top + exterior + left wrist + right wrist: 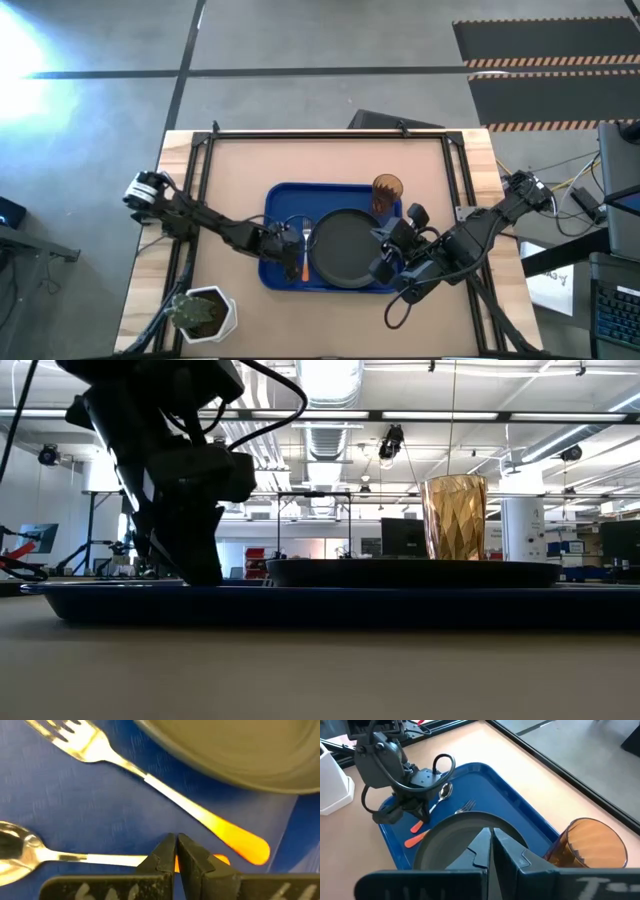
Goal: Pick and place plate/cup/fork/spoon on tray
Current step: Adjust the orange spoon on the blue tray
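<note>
The blue tray lies mid-table. On it are the dark plate, the amber cup at its far right corner, and the fork and the spoon side by side left of the plate. Both utensils lie flat on the tray floor. My left gripper is shut, low over the spoon's orange handle; it also shows in the right wrist view. My right gripper is shut and empty above the plate's right part. My left gripper points down at a slant from the table's left, its shut fingers over the spoon's orange handle part, which shows in the slit between them. The fingers hide the spot, so I cannot tell whether they touch it. The spoon lies flat on the tray.
A white pot with a green plant stands at the table's near left corner. A black frame runs along the table's far and side edges. Bare tabletop lies in front of the tray.
</note>
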Controlling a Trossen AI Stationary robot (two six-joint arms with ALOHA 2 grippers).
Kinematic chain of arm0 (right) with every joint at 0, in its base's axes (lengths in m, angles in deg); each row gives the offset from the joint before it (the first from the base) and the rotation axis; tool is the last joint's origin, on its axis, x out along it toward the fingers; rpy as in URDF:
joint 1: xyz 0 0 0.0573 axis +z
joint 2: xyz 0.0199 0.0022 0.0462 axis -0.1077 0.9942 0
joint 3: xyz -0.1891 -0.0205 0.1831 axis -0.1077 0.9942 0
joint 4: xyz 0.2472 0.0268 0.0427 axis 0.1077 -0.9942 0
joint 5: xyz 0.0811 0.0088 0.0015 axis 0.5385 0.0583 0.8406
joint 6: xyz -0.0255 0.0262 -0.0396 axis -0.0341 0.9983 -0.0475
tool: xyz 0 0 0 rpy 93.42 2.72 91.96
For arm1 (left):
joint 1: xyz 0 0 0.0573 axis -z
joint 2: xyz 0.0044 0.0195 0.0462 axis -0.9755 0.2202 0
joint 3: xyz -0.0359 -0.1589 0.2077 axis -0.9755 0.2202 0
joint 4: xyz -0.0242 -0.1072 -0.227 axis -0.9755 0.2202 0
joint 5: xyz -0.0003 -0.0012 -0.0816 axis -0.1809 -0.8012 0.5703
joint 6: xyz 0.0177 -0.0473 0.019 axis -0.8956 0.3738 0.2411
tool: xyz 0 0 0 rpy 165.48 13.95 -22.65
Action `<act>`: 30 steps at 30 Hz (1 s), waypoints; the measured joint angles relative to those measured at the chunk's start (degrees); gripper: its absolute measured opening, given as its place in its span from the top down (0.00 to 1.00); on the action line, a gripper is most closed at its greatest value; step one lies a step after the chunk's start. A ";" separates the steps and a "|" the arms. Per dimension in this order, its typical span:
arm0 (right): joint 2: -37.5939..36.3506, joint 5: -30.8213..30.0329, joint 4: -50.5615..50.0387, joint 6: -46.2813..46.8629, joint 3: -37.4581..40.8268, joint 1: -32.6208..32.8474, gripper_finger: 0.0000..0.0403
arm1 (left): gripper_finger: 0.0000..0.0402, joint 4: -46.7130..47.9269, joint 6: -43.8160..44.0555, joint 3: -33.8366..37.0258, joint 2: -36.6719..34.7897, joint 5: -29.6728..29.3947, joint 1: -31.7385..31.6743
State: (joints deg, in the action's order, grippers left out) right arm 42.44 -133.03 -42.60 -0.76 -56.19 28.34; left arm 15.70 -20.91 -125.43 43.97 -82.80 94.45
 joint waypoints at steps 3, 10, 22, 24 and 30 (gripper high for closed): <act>0.00 0.00 0.00 -0.14 0.00 0.00 0.98 | 1.00 0.97 0.09 0.20 -0.39 0.90 0.29; 0.00 -0.01 -0.13 -0.63 0.00 0.00 0.98 | 1.00 5.76 2.00 0.17 -1.37 2.94 1.84; 0.00 0.00 -0.31 -0.50 0.00 0.00 0.98 | 1.00 7.59 5.80 0.21 -1.95 5.19 4.20; 0.00 0.00 -0.31 -0.52 0.00 0.00 0.98 | 1.00 7.84 6.09 0.24 -2.14 5.28 4.51; 0.00 0.00 -0.31 -0.46 0.00 0.00 0.98 | 1.00 11.02 6.27 0.02 -3.62 5.85 5.17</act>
State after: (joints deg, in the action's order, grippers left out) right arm 42.44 -133.03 -42.90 -1.22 -56.19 28.34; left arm 26.72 -14.64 -125.41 40.35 -76.94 99.62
